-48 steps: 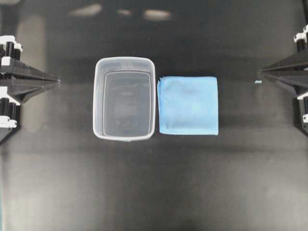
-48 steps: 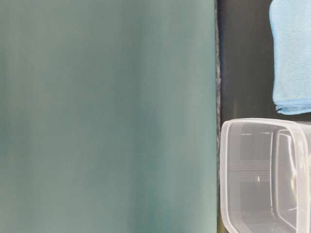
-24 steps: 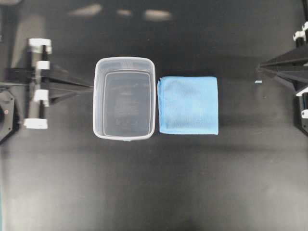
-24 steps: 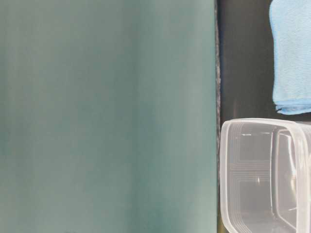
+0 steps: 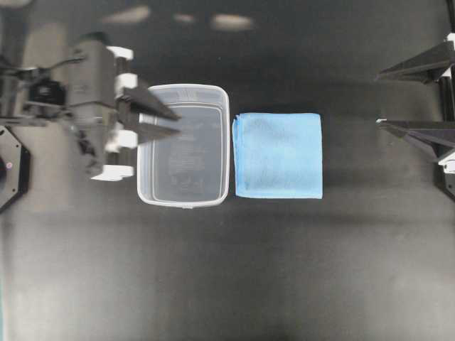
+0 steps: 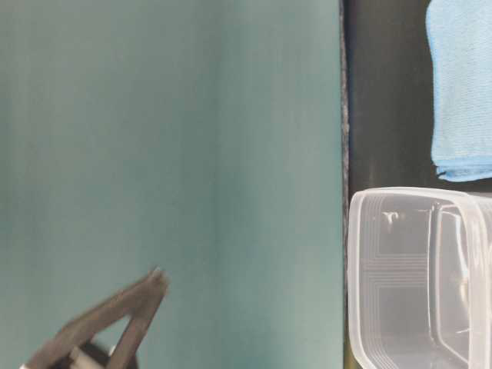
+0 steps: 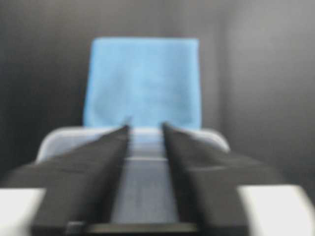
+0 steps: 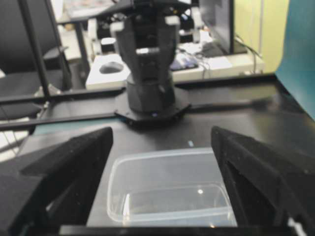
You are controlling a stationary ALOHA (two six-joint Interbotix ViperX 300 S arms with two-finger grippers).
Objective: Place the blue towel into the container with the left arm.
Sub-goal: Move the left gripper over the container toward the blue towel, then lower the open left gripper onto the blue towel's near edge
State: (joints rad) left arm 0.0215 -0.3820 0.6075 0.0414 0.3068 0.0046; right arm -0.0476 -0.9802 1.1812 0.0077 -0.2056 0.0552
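Overhead exterior view: we see the light sky-blue microfibre towel (image 5: 278,155), folded to a square, lying flat on the black tabletop (image 5: 227,270) just beside the right wall of the clear rectangular plastic container (image 5: 184,145). The left gripper (image 5: 174,122), black and lattice-framed, points toward the towel with its tips over the container's left part, so the tub lies between the jaws and the cloth. Its jaws stand a little apart and hold nothing. The right gripper (image 5: 380,98) waits at the right edge, well apart from the towel, its jaws spread wide and empty. We judge the left arm must pass over the tub to reach the cloth. The container is empty.

Table-level exterior view: we see a corner of the container and an edge of the towel near it but apart; a dark finger of a gripper enters at lower left, against a teal backdrop (image 6: 169,154).

Left wrist view: looking along the gripper's axis, we see the container's rim first and the towel straight ahead beyond it, centred between the parted jaws.

Right wrist view: between widely separated jaws we see the empty container; the towel is hidden.
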